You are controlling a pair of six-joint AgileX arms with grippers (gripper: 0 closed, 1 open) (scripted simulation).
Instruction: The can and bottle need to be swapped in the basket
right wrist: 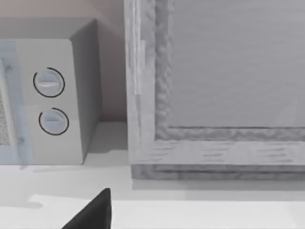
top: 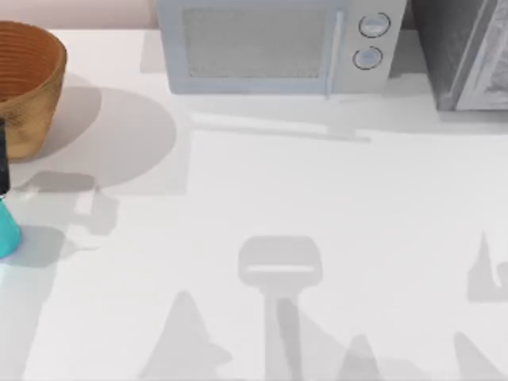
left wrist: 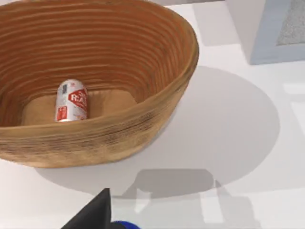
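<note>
Where the white desk (top: 262,214) meets the top view's left edge, the round woven wicker basket (top: 28,83), orange-brown with ribbed sides, stands at the far left corner, partly cut off by the frame. Inside it, seen from the left wrist view, the small cylindrical can (left wrist: 72,100) with its white and red label lies on its side on the basket's flat floor, close to the near wall. Nearer along that same left edge, a small teal bottle (top: 7,228) with a rounded body sits on the desk, well outside the basket, and a dark part just above it is probably the left gripper (top: 3,163); whether that gripper is released or clenched on the bottle cannot be told, since so little of it shows. A dark finger (left wrist: 95,214) of it shows in the left wrist view. A pale grey microwave (top: 278,44) with two round dials stands along the far edge, with a grey cabinet (top: 464,51) beside it at the far right. One dark finger (right wrist: 93,212) of the right gripper shows in the right wrist view, facing the microwave and cabinet; its state cannot be told either.
</note>
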